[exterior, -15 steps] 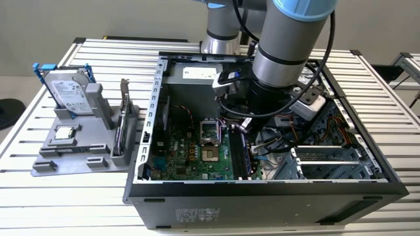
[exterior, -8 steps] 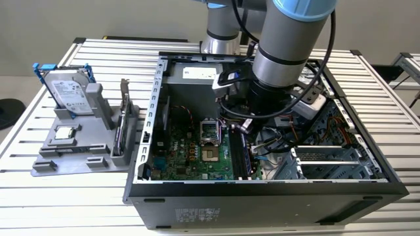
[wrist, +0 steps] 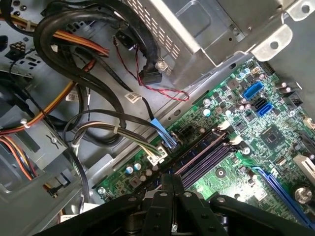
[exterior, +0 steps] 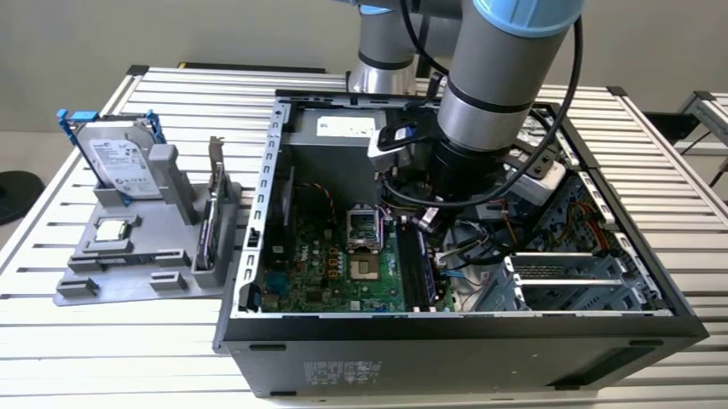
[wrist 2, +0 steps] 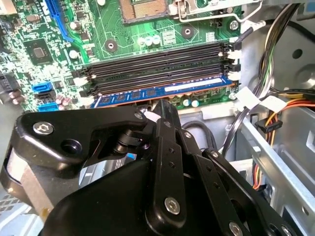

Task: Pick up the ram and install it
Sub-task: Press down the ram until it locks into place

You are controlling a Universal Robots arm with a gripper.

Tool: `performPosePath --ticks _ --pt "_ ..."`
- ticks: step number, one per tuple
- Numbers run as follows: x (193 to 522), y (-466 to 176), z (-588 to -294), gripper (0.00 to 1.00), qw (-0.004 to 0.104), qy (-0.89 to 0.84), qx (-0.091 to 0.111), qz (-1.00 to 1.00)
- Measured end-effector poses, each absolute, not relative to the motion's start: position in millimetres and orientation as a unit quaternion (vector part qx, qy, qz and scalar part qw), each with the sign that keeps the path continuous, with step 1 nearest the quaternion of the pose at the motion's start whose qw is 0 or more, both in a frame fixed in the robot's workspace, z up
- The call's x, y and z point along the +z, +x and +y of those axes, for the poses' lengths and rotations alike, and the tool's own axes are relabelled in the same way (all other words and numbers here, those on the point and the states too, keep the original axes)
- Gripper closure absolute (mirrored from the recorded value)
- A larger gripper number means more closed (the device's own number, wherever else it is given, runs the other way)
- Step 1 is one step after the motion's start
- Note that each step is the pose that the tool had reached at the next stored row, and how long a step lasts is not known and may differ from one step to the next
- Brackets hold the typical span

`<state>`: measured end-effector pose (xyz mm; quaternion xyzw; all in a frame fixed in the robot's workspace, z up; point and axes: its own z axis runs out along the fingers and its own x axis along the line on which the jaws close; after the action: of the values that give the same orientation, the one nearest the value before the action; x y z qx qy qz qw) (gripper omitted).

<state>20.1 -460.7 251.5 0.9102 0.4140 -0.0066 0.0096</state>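
— What do you see in the exterior view?
— Your arm [exterior: 500, 94] reaches into the open computer case [exterior: 455, 341]; the hard drive [exterior: 119, 158] stands on the grey holder [exterior: 136, 273].
— And the second wrist view?
— The ram [wrist 2: 162, 93] sits in the slot nearest the gripper [wrist 2: 160, 110], whose fingers look closed just above it.
— The first wrist view?
— Cables [wrist: 98, 118] crowd beside the motherboard [wrist: 246, 147].

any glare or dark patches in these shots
Second wrist view: bright glare on the motherboard near the memory slots, and the black gripper in front is dark. First wrist view: a hot spot on the board. Exterior view: evenly lit, with the case interior shadowed.
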Motion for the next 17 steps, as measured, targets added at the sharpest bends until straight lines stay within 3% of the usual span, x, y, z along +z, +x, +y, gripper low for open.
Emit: performPosePath --ticks 17 --pt "251.5 20.1 -460.8 1.0 0.008 0.894 -0.005 0.448"
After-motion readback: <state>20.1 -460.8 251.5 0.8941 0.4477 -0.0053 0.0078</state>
